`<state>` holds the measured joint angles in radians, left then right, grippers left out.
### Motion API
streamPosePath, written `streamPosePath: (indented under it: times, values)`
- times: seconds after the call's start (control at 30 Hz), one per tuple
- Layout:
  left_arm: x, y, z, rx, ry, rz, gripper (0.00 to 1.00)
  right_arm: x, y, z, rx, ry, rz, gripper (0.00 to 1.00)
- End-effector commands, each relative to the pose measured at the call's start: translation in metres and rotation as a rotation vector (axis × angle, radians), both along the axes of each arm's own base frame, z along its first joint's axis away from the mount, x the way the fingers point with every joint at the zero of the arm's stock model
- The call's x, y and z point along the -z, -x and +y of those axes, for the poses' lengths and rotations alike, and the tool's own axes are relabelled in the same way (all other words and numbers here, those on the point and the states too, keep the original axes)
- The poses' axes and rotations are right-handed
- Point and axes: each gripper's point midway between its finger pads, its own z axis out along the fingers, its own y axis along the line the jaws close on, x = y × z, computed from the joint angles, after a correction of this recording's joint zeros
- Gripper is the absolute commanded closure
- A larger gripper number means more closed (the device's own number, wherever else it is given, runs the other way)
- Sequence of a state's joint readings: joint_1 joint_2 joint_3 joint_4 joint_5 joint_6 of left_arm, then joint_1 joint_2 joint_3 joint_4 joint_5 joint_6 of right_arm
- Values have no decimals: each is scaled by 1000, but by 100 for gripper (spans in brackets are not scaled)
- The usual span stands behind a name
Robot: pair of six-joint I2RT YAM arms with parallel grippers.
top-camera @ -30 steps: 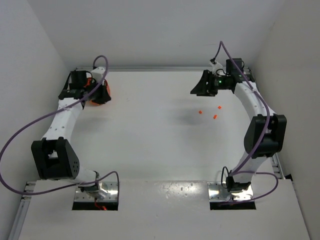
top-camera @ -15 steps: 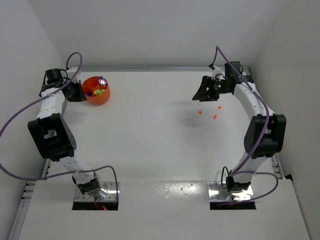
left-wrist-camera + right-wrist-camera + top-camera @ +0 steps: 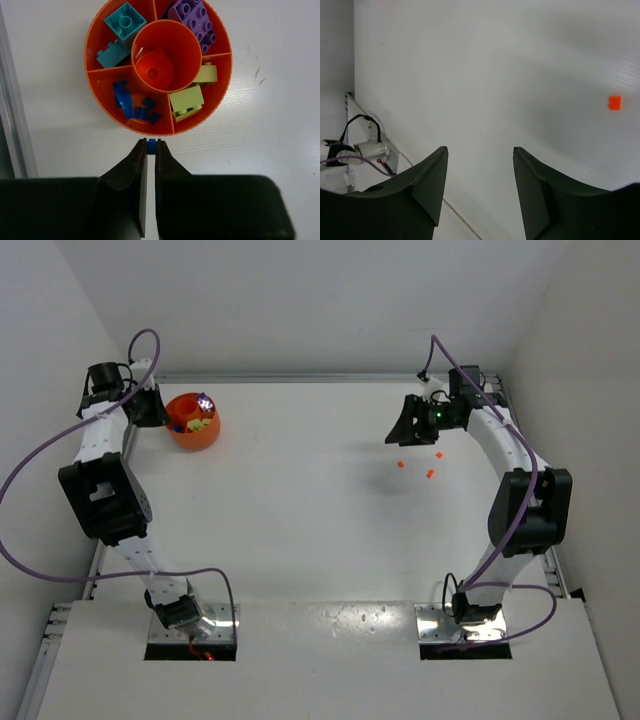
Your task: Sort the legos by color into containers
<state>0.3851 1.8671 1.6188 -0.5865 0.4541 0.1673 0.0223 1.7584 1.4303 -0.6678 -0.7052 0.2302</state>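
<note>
The round orange bowl [image 3: 195, 438] stands at the far left; the left wrist view shows its divided wall [image 3: 185, 40]. Its compartments hold teal bricks [image 3: 125, 22], purple bricks [image 3: 192, 17], yellow-green bricks [image 3: 187, 100] and blue bricks [image 3: 132, 102]. My left gripper [image 3: 150, 410] hangs just left of the bowl. In its wrist view it [image 3: 151, 142] is shut on a tiny blue brick [image 3: 151, 146], just outside the rim by the blue compartment. My right gripper [image 3: 400, 430] is open and empty above three small orange bricks [image 3: 431, 474]. One orange brick [image 3: 614, 102] shows in its wrist view, right of the gripper [image 3: 480, 148].
White walls close the table at the back and both sides. A metal rail [image 3: 12, 100] runs along the left edge beside the bowl. The arm bases and their purple cables [image 3: 190, 615] sit at the near edge.
My left arm has swung off the bowl toward the left wall, uncovering the bowl. The right gripper has shifted slightly; the orange bricks have not moved.
</note>
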Motion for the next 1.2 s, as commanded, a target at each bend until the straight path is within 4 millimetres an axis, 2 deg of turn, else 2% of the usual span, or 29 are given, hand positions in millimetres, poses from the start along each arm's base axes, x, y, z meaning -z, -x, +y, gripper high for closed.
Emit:
streamPosePath:
  times: [0.0,0.03,0.1,0.17,0.53,0.57,0.77,1.1,1.17]
  values:
    - [-10,-16,-1,-1,10,-37,90,-10,1,1,-15,8,-47,44]
    - [-4,-16,0,-1,15,-24,90,-13,-1,1,-15,8,-56,44]
    - [-6,-22,-2,-4,12,-30,89,-13,-1,1,-15,8,-56,44]
    - [0,-24,-4,-2,10,-16,84,-13,-1,1,-15,8,-56,44]
    - [22,-36,-1,-18,8,20,80,-8,-2,0,-11,16,-47,44]
    - [19,-38,0,-18,5,11,80,-8,-2,0,-11,16,-47,44]
    - [17,-41,1,-18,3,4,66,-5,-1,4,-20,16,-38,44]
    - [7,-47,3,-24,0,-20,62,-2,-2,2,-15,24,-38,44]
    - [6,-47,3,-24,0,-21,58,-5,-1,2,-15,24,-47,44]
